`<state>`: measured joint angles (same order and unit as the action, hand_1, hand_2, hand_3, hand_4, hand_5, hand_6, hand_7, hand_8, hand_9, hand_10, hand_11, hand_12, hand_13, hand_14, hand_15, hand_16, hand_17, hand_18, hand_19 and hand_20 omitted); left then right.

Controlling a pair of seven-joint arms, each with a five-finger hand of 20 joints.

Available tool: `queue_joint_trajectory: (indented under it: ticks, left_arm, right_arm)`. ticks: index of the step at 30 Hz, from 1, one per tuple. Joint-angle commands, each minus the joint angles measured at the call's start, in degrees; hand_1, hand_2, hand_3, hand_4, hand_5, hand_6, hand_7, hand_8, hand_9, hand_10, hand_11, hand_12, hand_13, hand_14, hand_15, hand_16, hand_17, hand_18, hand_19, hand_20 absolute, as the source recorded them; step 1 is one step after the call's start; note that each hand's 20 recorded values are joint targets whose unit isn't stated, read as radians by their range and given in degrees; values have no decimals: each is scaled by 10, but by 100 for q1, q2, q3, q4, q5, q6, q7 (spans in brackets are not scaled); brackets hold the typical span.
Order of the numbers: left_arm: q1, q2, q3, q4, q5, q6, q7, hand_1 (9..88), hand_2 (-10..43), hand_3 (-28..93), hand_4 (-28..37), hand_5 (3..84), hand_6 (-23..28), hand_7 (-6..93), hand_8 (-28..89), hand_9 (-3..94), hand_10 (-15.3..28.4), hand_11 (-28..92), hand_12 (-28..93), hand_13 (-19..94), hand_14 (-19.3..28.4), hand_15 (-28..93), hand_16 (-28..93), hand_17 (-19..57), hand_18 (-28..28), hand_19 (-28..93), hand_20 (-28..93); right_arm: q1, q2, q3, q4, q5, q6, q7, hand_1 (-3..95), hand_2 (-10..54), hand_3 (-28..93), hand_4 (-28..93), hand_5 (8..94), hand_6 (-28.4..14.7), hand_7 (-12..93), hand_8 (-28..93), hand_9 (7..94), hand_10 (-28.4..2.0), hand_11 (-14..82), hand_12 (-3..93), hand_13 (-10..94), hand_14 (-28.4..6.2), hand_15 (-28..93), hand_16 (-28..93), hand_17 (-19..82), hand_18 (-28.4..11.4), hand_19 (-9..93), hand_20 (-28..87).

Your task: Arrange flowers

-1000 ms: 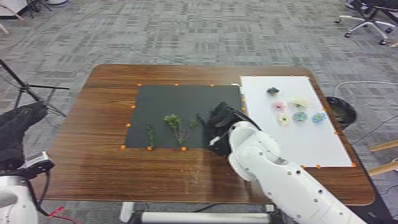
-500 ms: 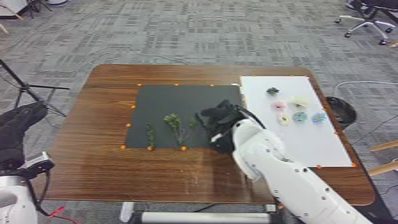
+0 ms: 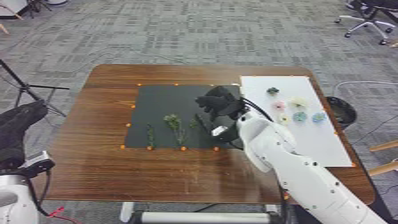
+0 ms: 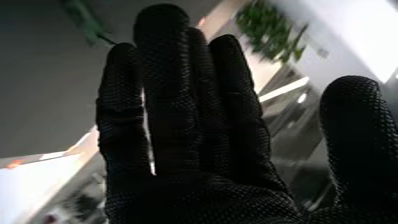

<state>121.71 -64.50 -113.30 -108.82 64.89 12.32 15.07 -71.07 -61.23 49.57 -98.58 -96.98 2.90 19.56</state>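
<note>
i am judging that the flower part is remaining to do, because green stems (image 3: 179, 132) are lying on the black mat (image 3: 164, 102) while flower heads (image 3: 299, 116) are lying on the white sheet (image 3: 313, 145), and the right hand (image 3: 220, 102) is showing nearly straight fingers and holding nothing.

Brown wooden table (image 3: 133, 172): dark mat (image 3: 164, 102) beside white sheet (image 3: 311, 145).
</note>
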Motion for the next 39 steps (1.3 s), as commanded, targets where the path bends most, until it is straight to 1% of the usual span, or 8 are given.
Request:
queue_joint_trajectory:
  ticks: [1,3,12,13,21,24,28,39]
  left_arm:
    - [18,-65,-38,-28,18,-38,3,289,18,689,-208,532,31,160,-72,526,140,214,139,426,162,148,23,90,125,128,200]
    - [4,-63,-21,-23,3,-36,13,289,18,689,-207,532,31,160,-72,527,140,214,139,425,162,147,23,90,125,128,200]
    - [54,-77,-46,-52,14,-43,-1,290,18,688,-207,532,30,160,-72,527,140,215,138,426,162,147,24,90,125,127,200]
    - [63,-74,-49,-47,6,-50,18,289,18,688,-207,532,30,160,-72,527,140,215,138,426,162,147,24,90,125,128,201]
    - [93,-52,-57,-57,24,-82,-35,289,17,688,-207,531,31,160,-72,526,139,213,139,425,162,148,24,90,125,127,200]
    - [67,-37,-29,-46,27,-86,-53,289,17,689,-206,531,31,160,-71,525,140,214,139,425,162,147,23,90,125,128,200]
    - [37,-21,-13,-28,44,-118,-64,290,18,686,-206,532,30,160,-72,525,140,213,139,425,163,147,23,90,125,128,200]
    - [48,-10,-22,-34,42,-114,-95,290,18,686,-206,531,31,159,-72,525,140,214,140,425,161,146,24,90,125,128,200]
  right_arm:
    - [-384,276,164,33,-708,-766,-395,209,64,617,-106,583,-41,275,-54,657,-153,90,172,741,-127,409,319,353,-216,581,452]
    - [-477,316,220,-3,-752,-860,-388,206,68,614,-108,579,-40,270,-50,641,-150,83,165,741,-129,409,318,353,-217,579,453]
    - [-709,423,309,-147,-628,-749,-252,196,70,615,-109,578,-38,271,-44,638,-151,87,157,744,-131,419,312,354,-222,580,455]
    - [-708,427,293,-162,-610,-692,-190,196,69,615,-109,578,-38,271,-44,639,-151,87,157,744,-131,420,312,353,-222,580,455]
    - [-783,439,188,-305,-459,-461,0,195,67,611,-107,590,-41,269,-43,655,-153,89,157,746,-130,426,310,355,-223,583,455]
    - [-789,415,207,-306,-467,-591,-20,194,66,609,-106,593,-41,267,-43,659,-153,90,157,747,-130,427,309,356,-223,583,455]
    - [-758,426,197,-306,-438,-555,-20,193,64,609,-104,594,-42,266,-41,660,-152,90,158,747,-129,427,308,357,-223,584,454]
    - [-758,515,206,-423,-409,-589,-8,189,62,609,-102,600,-43,266,-40,671,-153,93,160,749,-128,426,307,359,-224,585,453]
